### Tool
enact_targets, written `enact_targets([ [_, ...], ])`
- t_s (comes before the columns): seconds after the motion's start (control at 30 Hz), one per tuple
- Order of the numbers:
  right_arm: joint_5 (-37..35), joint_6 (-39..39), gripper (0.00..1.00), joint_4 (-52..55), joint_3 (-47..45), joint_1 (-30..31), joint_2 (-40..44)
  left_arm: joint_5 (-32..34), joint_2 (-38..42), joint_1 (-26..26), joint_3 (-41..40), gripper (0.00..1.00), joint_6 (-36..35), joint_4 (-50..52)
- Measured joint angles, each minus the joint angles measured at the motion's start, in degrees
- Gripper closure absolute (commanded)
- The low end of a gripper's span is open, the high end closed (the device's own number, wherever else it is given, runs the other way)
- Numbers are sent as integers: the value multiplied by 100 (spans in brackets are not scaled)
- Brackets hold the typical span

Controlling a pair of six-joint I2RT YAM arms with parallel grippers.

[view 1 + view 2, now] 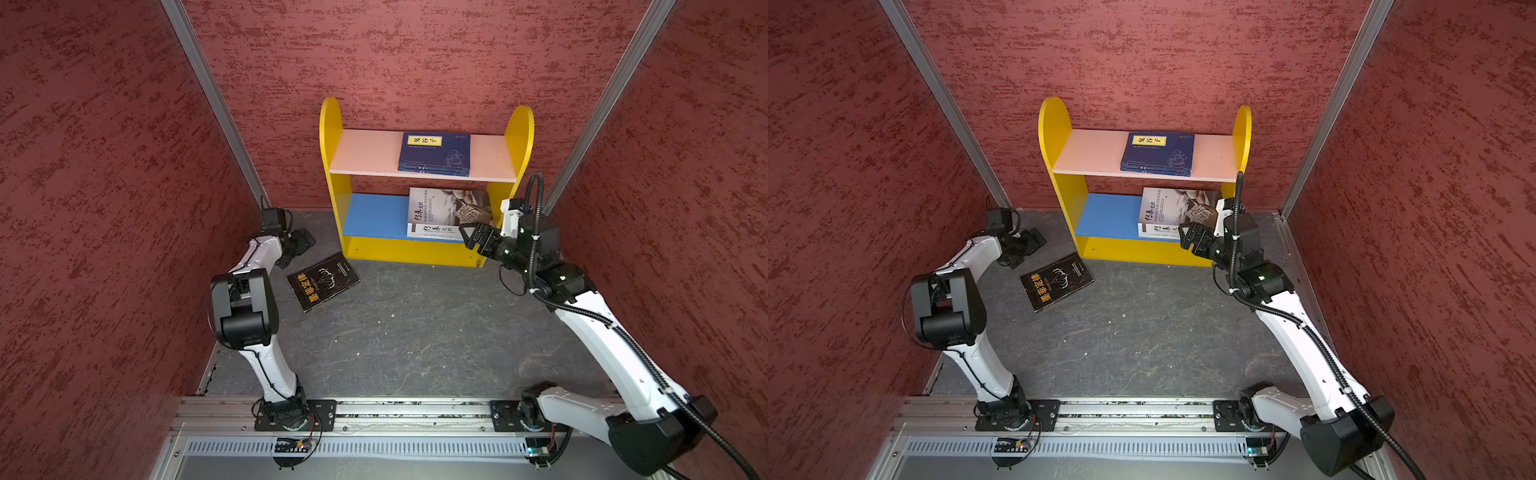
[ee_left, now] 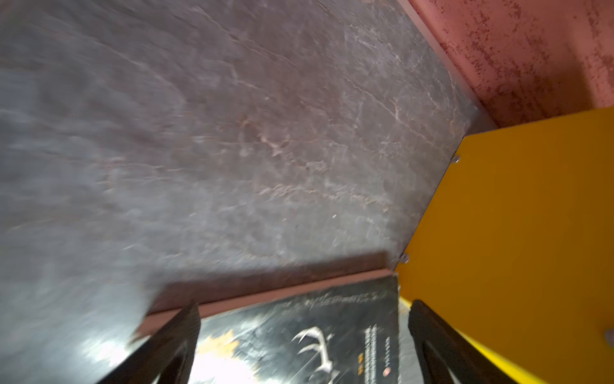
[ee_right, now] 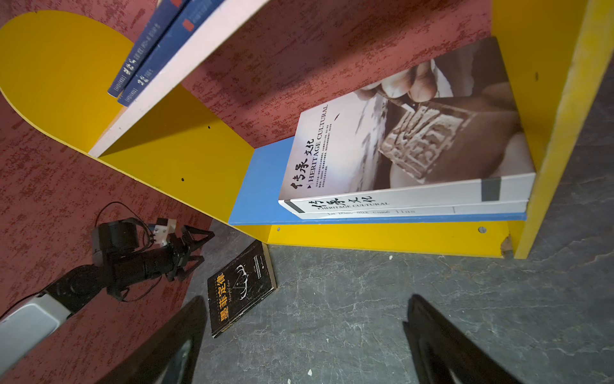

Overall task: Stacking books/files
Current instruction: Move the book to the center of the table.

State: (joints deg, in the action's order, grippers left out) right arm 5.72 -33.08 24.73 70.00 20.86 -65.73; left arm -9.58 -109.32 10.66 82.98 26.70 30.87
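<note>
The left claw (image 1: 302, 244) is released, its fingers spread and empty; just beside it the black book (image 1: 324, 282) lies flat on the grey tabletop (image 1: 415, 332), one corner close to the foot of the yellow bookcase (image 1: 332, 124), touching or not I cannot tell; the right claw (image 1: 467, 237) is likewise released and holds nothing; straight ahead of it, on the blue lower shelf (image 1: 374, 216), the two white-grey books (image 1: 436, 208) lie stacked flat, spines toward the claw; above and beyond it, on the pink upper shelf (image 1: 365, 153), the two navy books (image 1: 434, 151) lie stacked.
</note>
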Motion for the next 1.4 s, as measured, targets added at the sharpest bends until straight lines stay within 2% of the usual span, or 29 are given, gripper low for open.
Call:
enact_targets([
  [0.13, -111, -39, 1, 7, 0, 4, 87, -234, -485, -50, 310, 3, 415, -11],
  [0.4, -238, -83, 1, 42, 0, 9, 157, -527, -1141, -284, 498, 3, 1056, -48],
  [0.67, -260, -98, 1, 44, 0, 11, 155, -737, -1204, -616, 546, 3, 1515, -107],
  [0.77, -260, -98, 1, 39, 0, 11, 140, -833, -1027, -723, 212, 3, 1687, -317],
  [0.9, -254, -98, 1, 28, 0, 13, 50, -1016, -472, -804, -750, 3, 2124, -894],
  [1.07, -153, -98, 1, -57, 0, 22, -175, -1561, 83, -918, -1729, 2, 2562, -1510],
  [1.2, 101, -107, 1, -256, -2, 37, -431, -1827, 291, -1029, -2048, 2, 2785, -1661],
  [1.4, 599, -138, 1, -564, -44, 197, -951, -1799, 686, -1211, -2321, 2, 2754, -1364],
])
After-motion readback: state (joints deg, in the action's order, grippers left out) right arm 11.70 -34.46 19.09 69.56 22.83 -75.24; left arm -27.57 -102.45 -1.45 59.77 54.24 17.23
